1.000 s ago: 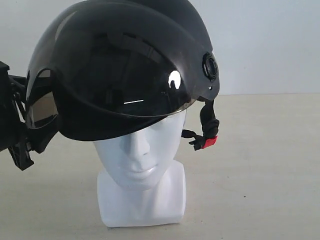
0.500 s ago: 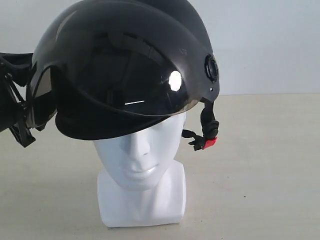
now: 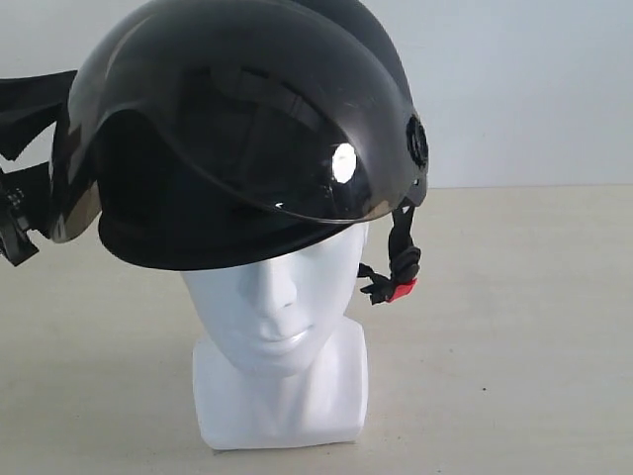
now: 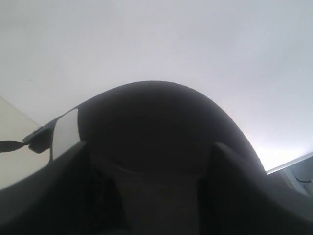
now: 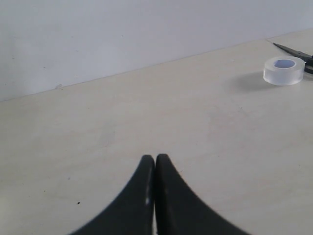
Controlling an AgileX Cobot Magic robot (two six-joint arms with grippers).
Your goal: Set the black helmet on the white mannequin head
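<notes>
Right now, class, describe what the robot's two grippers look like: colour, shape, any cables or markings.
The right gripper has two smooth black fingers, curved and tapering to tips. The left gripper shows only black angular parts. No markings are visible on either.

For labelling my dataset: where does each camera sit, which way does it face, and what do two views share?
Exterior: facing the white mannequin head at face level, black helmet on it; left arm parts at left edge.
Left wrist: close against the helmet, looking over its shell to the wall; dark left fingers flank it.
Right wrist: low over the table, facing the wall and a tape roll; right fingers shut.
Shared: exterior and left wrist both show the helmet.
</notes>
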